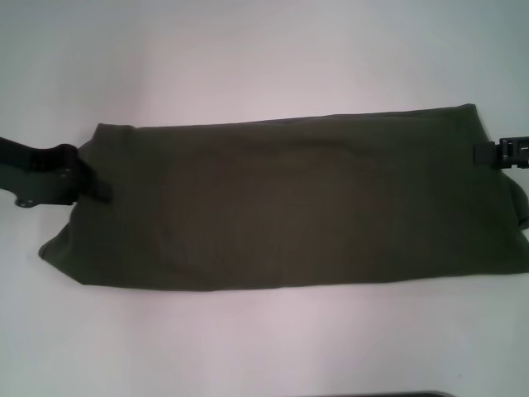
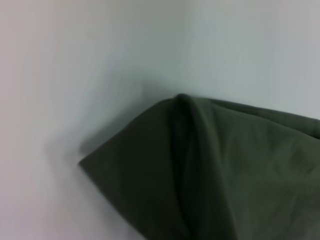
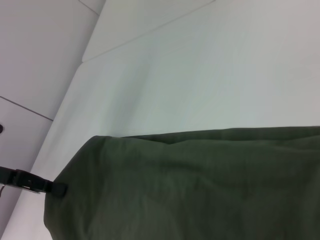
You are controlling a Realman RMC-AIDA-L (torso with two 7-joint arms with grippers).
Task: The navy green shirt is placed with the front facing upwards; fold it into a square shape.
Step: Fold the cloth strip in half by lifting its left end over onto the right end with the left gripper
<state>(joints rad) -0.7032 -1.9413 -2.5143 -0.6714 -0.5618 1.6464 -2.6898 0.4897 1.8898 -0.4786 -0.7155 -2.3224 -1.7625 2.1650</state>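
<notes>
The navy green shirt [image 1: 289, 207] lies folded into a long dark olive band across the white table, with no lettering or neck showing. My left gripper [image 1: 97, 188] is at the band's left end, shut on the cloth. The left wrist view shows that end [image 2: 225, 175] drawn up into a ridge, with a shadow under its corner. My right gripper [image 1: 483, 154] is at the band's right end, by the far corner. The right wrist view shows the shirt [image 3: 200, 190] stretching away to the left gripper [image 3: 55, 189].
The white table [image 1: 264, 50] spreads bare behind and in front of the shirt. The shirt's right end runs out of the head view. A table edge and a grey floor [image 3: 35, 60] show in the right wrist view.
</notes>
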